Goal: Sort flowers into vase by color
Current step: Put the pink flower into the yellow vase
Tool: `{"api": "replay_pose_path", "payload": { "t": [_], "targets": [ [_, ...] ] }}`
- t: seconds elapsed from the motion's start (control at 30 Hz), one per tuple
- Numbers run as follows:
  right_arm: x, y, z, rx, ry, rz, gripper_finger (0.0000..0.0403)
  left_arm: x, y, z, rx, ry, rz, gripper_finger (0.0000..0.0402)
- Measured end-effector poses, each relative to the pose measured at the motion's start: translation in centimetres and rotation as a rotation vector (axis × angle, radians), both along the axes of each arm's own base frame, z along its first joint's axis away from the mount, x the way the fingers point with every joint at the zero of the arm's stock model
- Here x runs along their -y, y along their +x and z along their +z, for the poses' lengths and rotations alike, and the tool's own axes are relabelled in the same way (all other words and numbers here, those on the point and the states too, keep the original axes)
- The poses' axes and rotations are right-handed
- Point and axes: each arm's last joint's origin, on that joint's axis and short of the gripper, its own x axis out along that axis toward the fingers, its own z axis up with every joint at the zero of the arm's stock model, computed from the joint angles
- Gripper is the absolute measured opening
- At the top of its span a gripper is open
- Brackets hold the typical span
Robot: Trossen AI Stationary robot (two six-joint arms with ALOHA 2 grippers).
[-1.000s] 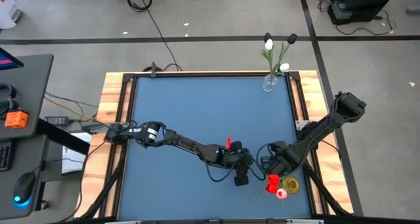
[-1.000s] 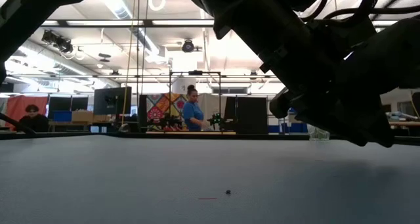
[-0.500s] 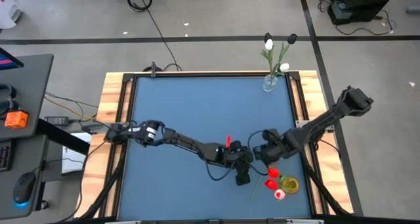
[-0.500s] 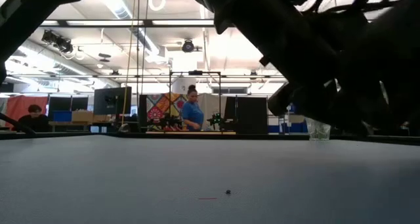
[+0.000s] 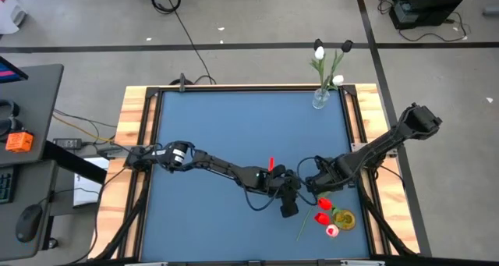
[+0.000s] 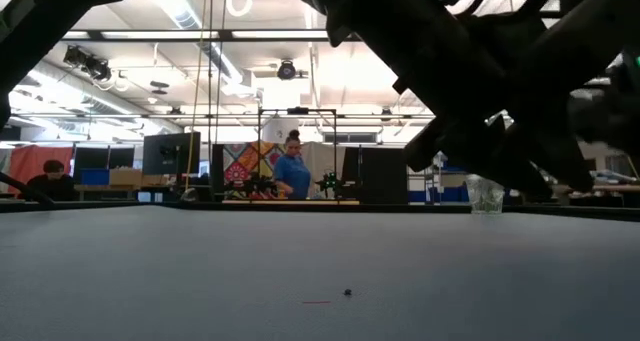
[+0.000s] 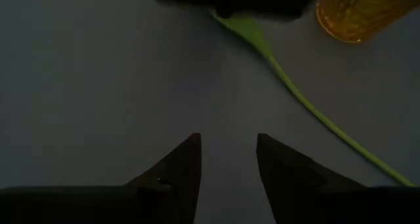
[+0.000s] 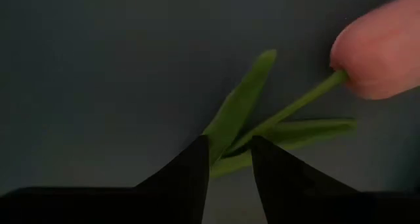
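Pink-headed tulip (image 8: 379, 56), thin green stem and leaves, lies between the right gripper's (image 8: 226, 158) narrowly parted jaws.

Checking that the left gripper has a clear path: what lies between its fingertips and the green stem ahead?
Only bare blue table. In the left wrist view, nothing lies between the open left gripper and the green stem.

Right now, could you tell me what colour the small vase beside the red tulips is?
Yellow vase, clearest in the high view.
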Motion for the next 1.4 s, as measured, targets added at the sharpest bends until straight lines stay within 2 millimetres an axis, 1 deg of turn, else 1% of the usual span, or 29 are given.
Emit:
{"api": "replay_pose_path", "payload": {
  "t": [0.13,0.23,0.4,0.5,0.67,0.73,0.83,0.9,1.07,1.27,1.4],
  "targets": [
    [0.0,-0.6,-1.4,-0.028,0.025,-0.061,0.0126,0.5,-0.1,0.0,-0.003,-0.014,-0.023,0.0153],
    [0.1,-0.8,-1.6,-0.009,0.011,-0.097,0.0125,0.9,-0.2,0.0,-0.006,-0.013,-0.033,0.0153],
    [0.3,-0.7,-1.6,0.018,-0.016,-0.081,0.0116,1.2,-0.5,-0.3,-0.038,-0.004,-0.042,0.0153],
    [0.3,-0.7,-1.6,0.032,-0.023,-0.062,0.0092,1.2,-0.5,-0.3,-0.039,-0.004,-0.04,0.0151],
    [0.6,-0.7,-1.2,0.093,-0.08,-0.039,0.0027,1.2,-0.5,-0.3,-0.041,-0.009,-0.042,0.014],
    [0.8,-0.8,-0.9,0.131,-0.115,-0.039,0.0011,1.2,-0.6,-0.3,-0.049,-0.021,-0.052,0.0136],
    [0.9,-0.6,0.0,0.208,-0.152,-0.047,0.0015,1.2,-0.4,0.1,-0.047,-0.137,-0.114,0.0127],
    [1.1,-0.5,0.8,0.271,-0.194,-0.052,0.0015,0.9,-0.4,0.8,-0.041,-0.201,-0.121,0.0119],
    [1.6,-0.4,3.2,0.42,-0.327,0.0,0.0006,-0.7,-0.6,3.4,-0.009,-0.21,-0.092,0.0101],
    [1.9,-0.2,6.3,0.592,-0.493,0.229,0.001,-3.0,-1.1,7.3,0.064,-0.2,-0.07,0.0096],
    [2.0,0.1,8.3,0.689,-0.584,0.377,0.0009,-4.0,-1.4,8.6,0.077,-0.2,-0.053,0.0096]
  ]
}}
